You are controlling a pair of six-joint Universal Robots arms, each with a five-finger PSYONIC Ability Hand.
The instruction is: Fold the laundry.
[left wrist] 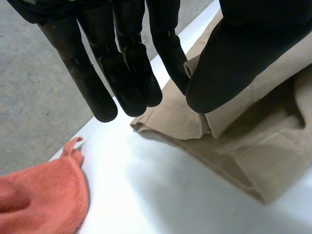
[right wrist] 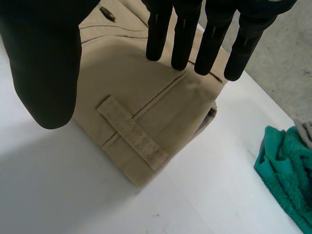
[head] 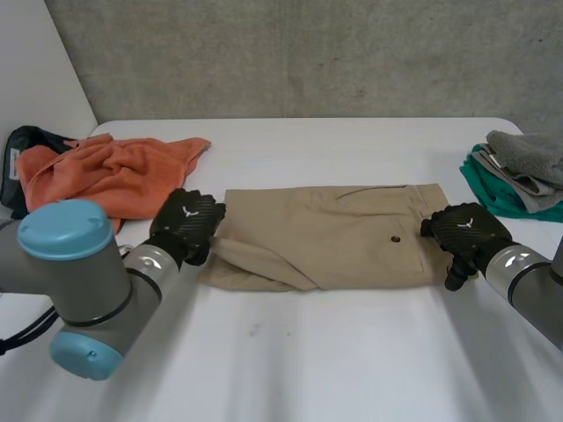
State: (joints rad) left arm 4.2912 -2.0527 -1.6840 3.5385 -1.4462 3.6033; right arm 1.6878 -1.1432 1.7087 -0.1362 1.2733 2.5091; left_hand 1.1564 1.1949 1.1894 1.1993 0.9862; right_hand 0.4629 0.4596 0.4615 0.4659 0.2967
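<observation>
Folded tan trousers (head: pixel 334 237) lie flat across the middle of the white table (head: pixel 308 352), button side up. My left hand (head: pixel 185 224) is at their leg end; in its wrist view a raised fold of the trousers (left wrist: pixel 273 146) sits pinched between the thumb and one of the fingers (left wrist: pixel 170 58), while the other fingers hang straight over the table. My right hand (head: pixel 462 230) hovers at the waistband end. There the fingers (right wrist: pixel 183 34) are straight and spread from the thumb, just above the trousers (right wrist: pixel 136 97) and their belt loop, holding nothing.
An orange towel (head: pixel 106 171) lies bunched at the back left beside a black item (head: pixel 18 158); its corner (left wrist: pixel 39 200) is close to my left hand. A stack of green and grey cloths (head: pixel 519 176) sits at the right edge, its green cloth (right wrist: pixel 287 165) near my right hand.
</observation>
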